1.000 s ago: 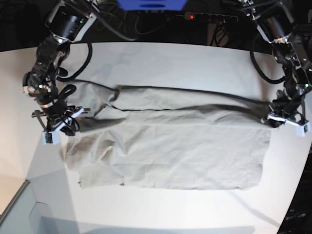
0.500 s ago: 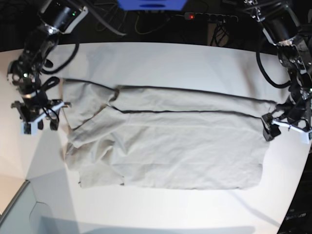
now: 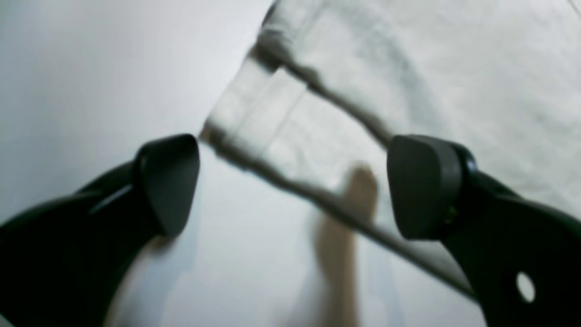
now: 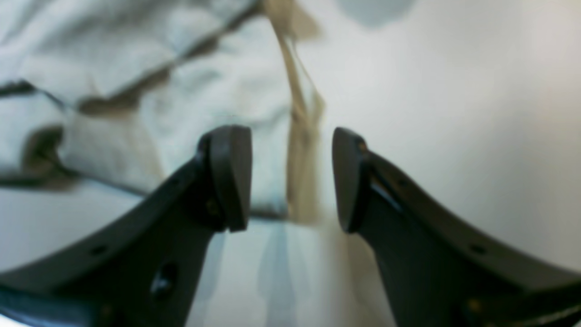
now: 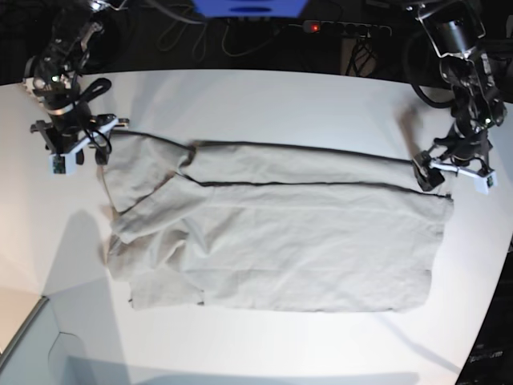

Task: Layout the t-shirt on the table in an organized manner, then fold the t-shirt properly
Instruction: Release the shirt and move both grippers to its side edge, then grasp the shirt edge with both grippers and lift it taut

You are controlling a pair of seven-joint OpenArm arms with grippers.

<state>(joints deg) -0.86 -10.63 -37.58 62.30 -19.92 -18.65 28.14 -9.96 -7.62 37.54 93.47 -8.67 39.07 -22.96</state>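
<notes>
T-shirt [image 5: 272,237] spread flat and wrinkled across the middle of the white table [image 5: 264,96], folded lengthwise with two dark fold lines running left to right. Left gripper [image 5: 453,172] at the shirt's right edge, jaws spread wide, nothing between them. Right gripper [image 5: 76,152] at the far-left corner, jaws parted, holding nothing.

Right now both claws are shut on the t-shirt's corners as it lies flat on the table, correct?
No. Both claws are open and hold nothing: the wrist views show the left claw and right claw gaping above the t-shirt, which does lie on the table.
</notes>
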